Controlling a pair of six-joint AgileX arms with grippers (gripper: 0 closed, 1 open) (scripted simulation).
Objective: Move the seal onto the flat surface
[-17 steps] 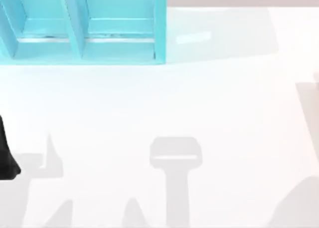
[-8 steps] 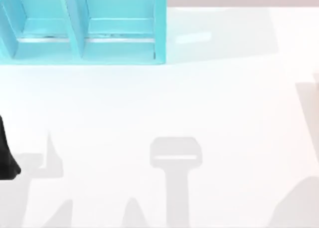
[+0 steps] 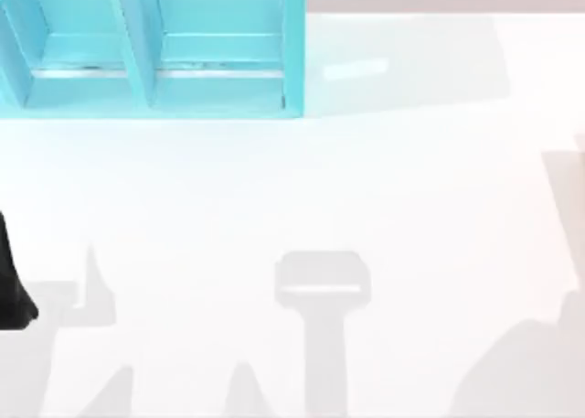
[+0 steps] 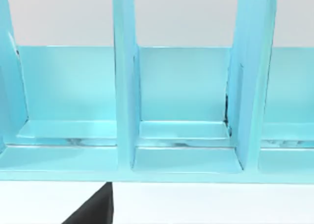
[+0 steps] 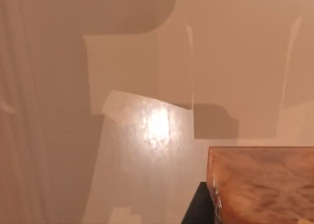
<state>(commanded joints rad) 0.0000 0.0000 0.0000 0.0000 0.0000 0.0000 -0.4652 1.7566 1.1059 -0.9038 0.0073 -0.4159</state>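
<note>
The seal (image 5: 260, 175), an orange-and-red blotchy lump, looms close in the right wrist view, held up above the flat surface (image 5: 147, 136). My right gripper (image 5: 260, 209) is shut on it, and one black finger (image 5: 197, 208) lies against its side. In the top view the flat surface (image 3: 302, 189) is the glossy white tabletop, crossed by grey shadows. My left arm (image 3: 14, 281) stays parked at the table's left edge. A black part of my left gripper (image 4: 93, 209) pokes into the left wrist view, facing the shelf.
A turquoise shelf unit (image 3: 292, 52) with upright dividers stands at the back left of the table. The left wrist view looks into its compartments (image 4: 181, 101). The tabletop stretches bare from the shelf's front to the near edge and the right side.
The grey shadow at the top view's lower right corner has grown and spread leftward. The left arm and the shelf have not moved.
</note>
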